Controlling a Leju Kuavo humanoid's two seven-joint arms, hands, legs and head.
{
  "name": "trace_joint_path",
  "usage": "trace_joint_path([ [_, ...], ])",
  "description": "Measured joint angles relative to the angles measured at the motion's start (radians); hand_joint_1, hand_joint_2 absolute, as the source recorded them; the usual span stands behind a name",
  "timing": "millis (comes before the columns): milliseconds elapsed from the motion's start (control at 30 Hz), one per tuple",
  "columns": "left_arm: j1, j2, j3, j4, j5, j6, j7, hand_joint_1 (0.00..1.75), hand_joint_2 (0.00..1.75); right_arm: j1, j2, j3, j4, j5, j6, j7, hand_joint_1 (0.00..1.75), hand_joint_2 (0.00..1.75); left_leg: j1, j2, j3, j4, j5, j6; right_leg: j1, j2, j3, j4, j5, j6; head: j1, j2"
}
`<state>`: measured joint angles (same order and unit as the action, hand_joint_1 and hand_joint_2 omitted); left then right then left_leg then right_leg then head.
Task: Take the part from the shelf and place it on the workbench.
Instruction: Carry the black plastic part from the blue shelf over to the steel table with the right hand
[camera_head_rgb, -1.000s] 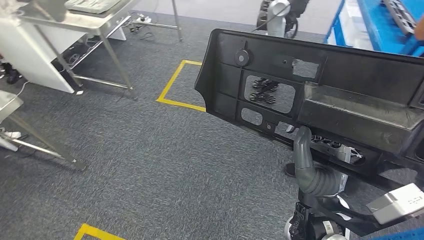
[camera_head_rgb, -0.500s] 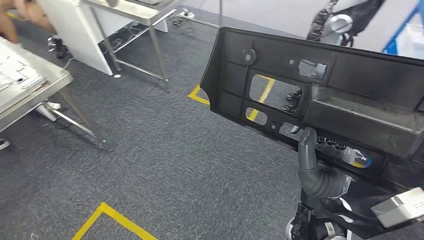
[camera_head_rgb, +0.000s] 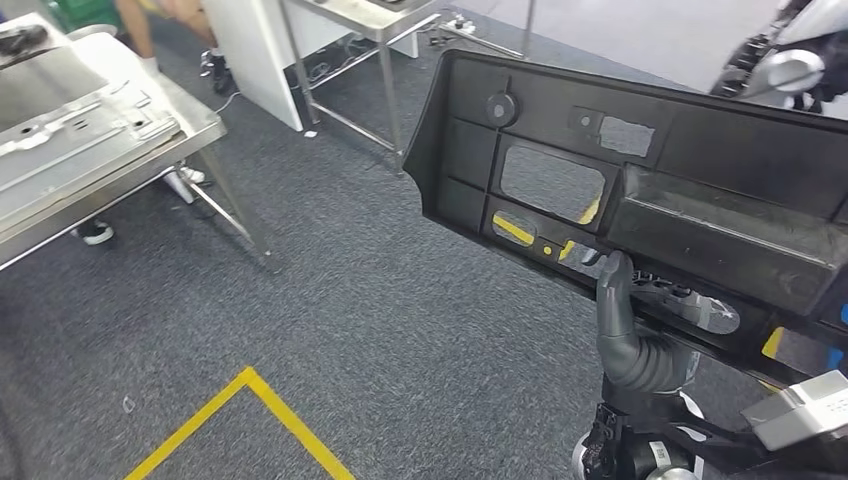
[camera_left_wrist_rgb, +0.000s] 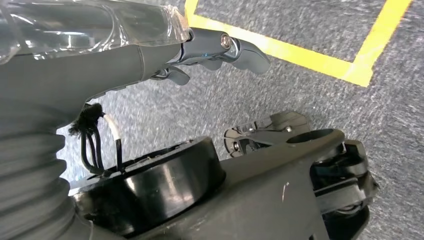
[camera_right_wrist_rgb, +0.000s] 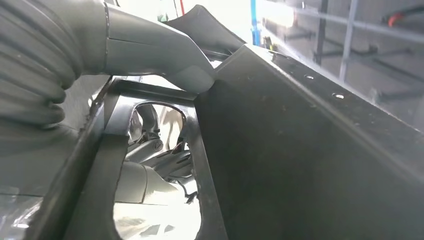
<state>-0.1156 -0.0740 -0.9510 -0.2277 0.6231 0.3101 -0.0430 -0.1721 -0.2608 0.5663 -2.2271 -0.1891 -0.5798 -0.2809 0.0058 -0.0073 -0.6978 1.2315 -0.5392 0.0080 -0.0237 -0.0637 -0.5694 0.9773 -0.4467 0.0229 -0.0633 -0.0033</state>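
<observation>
Cam panned; part lies crosswise

Open carpet is left ahead; passage leftward is blocked by the steel table and its legs.

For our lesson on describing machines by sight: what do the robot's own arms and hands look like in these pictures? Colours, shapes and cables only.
The right hand has a thick grey thumb rising from a grey ribbed cover shaped like a bellows. The left hand has the same matt grey shell and ribbed cover, with darker metallic fingers joined by a visible screw. Thin black and white cables loop out beside the cover, and clear plastic film wraps the arm behind it.
</observation>
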Motion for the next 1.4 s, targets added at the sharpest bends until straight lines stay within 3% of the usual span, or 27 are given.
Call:
trace_joint_path([
  [100,0.003,0.000,0.000,0.000,0.000,-0.001,0.001,0.00,1.75,0.000,0.000,0.000,0.000,0.000,0.000,0.000,1.75,1.75,-0.002,0.013,0.072,-0.132,0.064,0.005,0.001,-0.023,0.007,0.000,-0.004,0.002,0.000,0.000],
  [233,0.004,0.000,0.000,0.000,0.000,-0.001,0.001,0.00,1.75,0.000,0.000,0.000,0.000,0.000,0.000,0.000,1.75,1.75,-0.003,0.016,0.081,-0.150,0.071,0.006,0.001,-0.025,0.008,0.000,-0.005,0.003,0.000,0.000],
  [300,0.002,0.000,0.000,0.000,0.000,-0.002,0.001,0.00,1.75,-0.001,0.000,0.000,0.000,0.000,0.001,0.000,1.75,1.75,-0.012,0.038,0.111,-0.214,0.089,0.018,0.003,-0.044,0.015,-0.002,-0.010,0.012,0.001,0.000],
  [367,0.002,0.000,0.000,0.000,0.000,-0.002,0.002,0.00,1.75,-0.003,0.001,-0.001,0.001,0.000,0.001,-0.001,1.75,1.75,-0.015,0.030,0.146,-0.276,0.108,0.044,0.003,-0.008,-0.006,0.069,-0.060,0.029,0.004,0.000],
  [433,0.002,0.000,0.000,0.000,0.002,-0.004,0.003,0.00,1.75,-0.001,0.001,-0.002,0.003,0.000,0.001,-0.001,1.75,1.75,-0.009,-0.012,0.159,-0.284,0.114,0.060,0.001,0.051,-0.075,0.219,-0.134,0.037,0.008,0.000],
  [467,0.001,0.000,0.000,0.000,0.004,-0.005,0.003,0.00,1.75,0.001,0.001,-0.002,0.004,-0.001,0.001,-0.001,1.75,1.75,-0.010,-0.027,0.160,-0.284,0.113,0.061,0.002,0.056,-0.107,0.276,-0.150,0.036,0.009,0.000],
  [500,0.001,0.000,0.000,0.000,0.006,-0.006,0.003,0.00,1.75,0.003,0.001,-0.002,0.005,-0.001,0.000,0.000,1.75,1.75,-0.011,-0.043,0.161,-0.284,0.112,0.062,0.002,0.058,-0.125,0.297,-0.145,0.035,0.009,0.000],
  [533,0.002,0.000,0.000,0.000,0.008,-0.007,0.003,0.00,1.75,0.004,0.001,-0.002,0.005,-0.001,0.000,0.000,1.75,1.75,-0.011,-0.059,0.164,-0.284,0.110,0.061,0.002,0.061,-0.121,0.276,-0.119,0.033,0.009,0.000],
  [567,0.004,0.000,0.000,0.000,0.008,-0.008,0.003,0.00,1.75,0.004,0.001,-0.002,0.006,-0.001,0.000,0.000,1.75,1.75,-0.010,-0.076,0.168,-0.283,0.108,0.059,0.001,0.068,-0.098,0.215,-0.077,0.032,0.009,0.000],
  [633,0.004,0.000,0.000,0.000,0.008,-0.008,0.003,0.00,1.75,0.004,0.001,-0.002,0.006,-0.002,0.000,0.000,1.75,1.75,-0.009,-0.106,0.173,-0.280,0.101,0.052,-0.003,0.114,-0.035,0.069,-0.007,0.028,0.009,0.000],
  [700,0.002,0.000,0.000,0.000,0.008,-0.010,0.004,0.00,1.75,0.004,0.002,-0.002,0.007,-0.002,0.000,-0.001,1.75,1.75,-0.008,-0.129,0.168,-0.277,0.097,0.043,-0.004,0.144,-0.007,0.002,0.011,0.024,0.009,0.000],
  [767,0.003,0.001,0.000,0.000,0.010,-0.012,0.004,0.00,1.75,0.003,0.002,-0.002,0.008,-0.003,0.001,-0.002,1.75,1.75,-0.004,-0.148,0.161,-0.278,0.097,0.035,-0.002,0.126,-0.005,-0.001,0.009,0.016,0.009,0.000],
  [800,0.005,0.001,0.000,0.000,0.012,-0.013,0.004,0.00,1.75,0.003,0.002,-0.002,0.008,-0.004,0.002,-0.002,1.75,1.75,-0.003,-0.140,0.157,-0.271,0.092,0.031,-0.001,0.114,-0.003,-0.003,0.009,0.011,0.009,0.000],
  [867,0.005,0.002,0.000,0.000,0.013,-0.015,0.006,0.00,1.75,0.002,0.003,-0.003,0.008,-0.006,0.003,-0.004,1.75,1.75,-0.006,-0.085,0.127,-0.208,0.058,0.021,-0.003,0.087,0.004,-0.007,0.006,-0.001,0.005,0.000],
  [900,0.004,0.002,0.000,0.000,0.015,-0.016,0.006,0.00,1.75,0.002,0.004,-0.003,0.008,-0.008,0.003,-0.004,1.75,1.75,-0.007,-0.048,0.094,-0.143,0.029,0.016,-0.002,0.073,0.008,-0.007,0.003,-0.005,0.003,0.000],
  [933,0.003,0.002,0.000,0.000,0.018,-0.017,0.007,0.00,1.75,0.003,0.004,-0.003,0.008,-0.009,0.003,-0.005,1.75,1.75,-0.005,-0.025,0.052,-0.068,0.001,0.012,-0.001,0.058,0.010,-0.007,0.000,-0.008,0.001,0.000],
  [1000,0.000,0.002,0.000,0.000,0.023,-0.020,0.007,0.00,1.75,0.005,0.004,-0.004,0.008,-0.011,0.003,-0.006,1.75,1.75,-0.003,-0.008,-0.007,0.031,-0.021,0.008,0.001,0.028,0.015,-0.007,-0.007,-0.010,0.001,0.000],
  [1033,0.000,0.002,0.000,0.000,0.025,-0.021,0.007,0.00,1.75,0.006,0.004,-0.004,0.009,-0.011,0.003,-0.006,1.75,1.75,-0.003,-0.004,-0.008,0.022,-0.004,0.009,0.002,0.013,0.018,-0.007,-0.010,-0.010,0.001,0.000],
  [1067,0.000,0.002,0.000,0.000,0.026,-0.022,0.007,0.00,1.75,0.006,0.004,-0.004,0.009,-0.012,0.003,-0.006,1.75,1.75,-0.003,0.002,0.014,-0.027,0.029,0.011,0.002,0.000,0.023,-0.007,-0.013,-0.009,0.000,0.000],
  [1100,0.002,0.002,0.000,0.000,0.028,-0.024,0.008,0.00,1.75,0.006,0.004,-0.004,0.009,-0.012,0.003,-0.007,1.75,1.75,-0.006,0.021,0.053,-0.105,0.069,0.017,0.003,-0.013,0.030,-0.007,-0.017,-0.007,0.000,0.000],
  [1167,0.003,0.002,0.000,0.000,0.030,-0.028,0.011,0.00,1.75,0.006,0.004,-0.004,0.009,-0.012,0.003,-0.009,1.75,1.75,-0.017,0.059,0.115,-0.235,0.117,0.029,0.008,-0.034,0.040,-0.007,-0.025,0.000,0.001,0.000],
  [1200,0.002,0.002,0.000,0.000,0.032,-0.031,0.012,0.00,1.75,0.006,0.004,-0.005,0.009,-0.012,0.003,-0.010,1.75,1.75,-0.022,0.069,0.128,-0.265,0.125,0.033,0.010,-0.044,0.043,-0.008,-0.029,0.005,0.001,0.000],
  [1267,0.002,0.002,0.000,0.000,0.038,-0.038,0.012,0.00,1.75,0.005,0.005,-0.006,0.009,-0.012,0.003,-0.011,1.75,1.75,-0.025,0.051,0.126,-0.274,0.124,0.039,0.012,-0.064,0.049,-0.012,-0.033,0.014,0.001,0.000],
  [1300,0.004,0.002,0.000,0.000,0.042,-0.043,0.013,0.00,1.75,0.005,0.005,-0.006,0.009,-0.013,0.003,-0.012,1.75,1.75,-0.022,0.039,0.129,-0.279,0.127,0.042,0.011,-0.062,0.052,-0.010,-0.037,0.019,0.002,0.000],
  [1333,0.006,0.002,0.001,0.000,0.048,-0.051,0.014,0.00,1.75,0.004,0.006,-0.007,0.009,-0.013,0.004,-0.013,1.75,1.75,-0.017,0.027,0.133,-0.283,0.130,0.047,0.010,-0.044,0.050,0.004,-0.049,0.023,0.002,0.000],
  [1400,0.008,0.002,0.001,0.000,0.070,-0.083,0.018,0.00,1.75,0.005,0.005,-0.008,0.009,-0.016,0.005,-0.016,1.75,1.75,-0.009,0.004,0.142,-0.290,0.135,0.055,0.006,0.018,0.010,0.099,-0.103,0.028,0.005,0.000],
])
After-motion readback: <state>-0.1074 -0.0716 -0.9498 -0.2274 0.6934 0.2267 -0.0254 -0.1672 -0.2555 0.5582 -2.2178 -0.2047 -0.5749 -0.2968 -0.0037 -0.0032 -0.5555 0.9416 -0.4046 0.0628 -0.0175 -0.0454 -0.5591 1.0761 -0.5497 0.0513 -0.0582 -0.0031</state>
